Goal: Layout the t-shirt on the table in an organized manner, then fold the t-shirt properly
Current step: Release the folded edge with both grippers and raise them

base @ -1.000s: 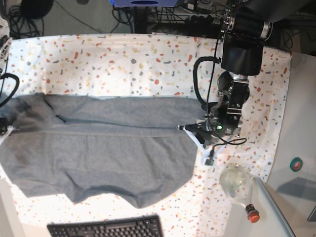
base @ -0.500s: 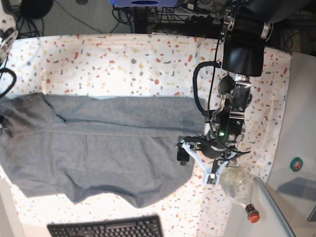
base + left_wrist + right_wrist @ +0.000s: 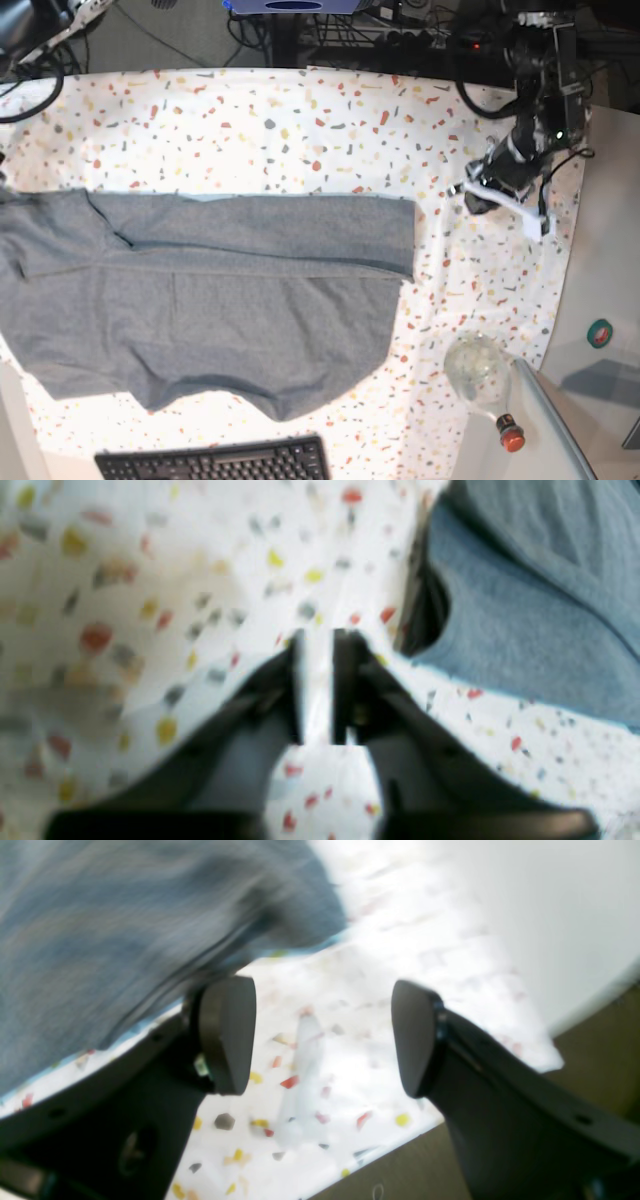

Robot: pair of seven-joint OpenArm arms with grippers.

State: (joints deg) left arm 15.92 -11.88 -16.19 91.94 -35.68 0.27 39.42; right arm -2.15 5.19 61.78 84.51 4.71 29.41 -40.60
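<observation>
The heather-grey t-shirt (image 3: 220, 290) lies spread across the left and middle of the speckled table (image 3: 250, 130), its upper part folded over in a long band. My left gripper (image 3: 497, 205) hovers to the right of the shirt, apart from it. In the left wrist view the left gripper (image 3: 317, 635) has its fingers almost together with nothing between them, over bare table (image 3: 150, 580), the t-shirt (image 3: 525, 630) off to the right. My right gripper (image 3: 322, 1035) stands open and empty above the table's (image 3: 325, 1090) edge, beside the t-shirt (image 3: 125, 930). The right arm (image 3: 30, 25) shows at the top left corner.
A black keyboard (image 3: 215, 465) lies at the front edge. A clear glass bottle with a red cap (image 3: 480, 375) rests at the front right. A plain grey-white side surface (image 3: 610, 250) with a teal disc (image 3: 600, 332) borders the right. Cables hang behind the table.
My left gripper let go of the shirt's right edge, opened, then drew back up and to the right while closing. The right arm pulled away to the top left. The shirt stayed flat.
</observation>
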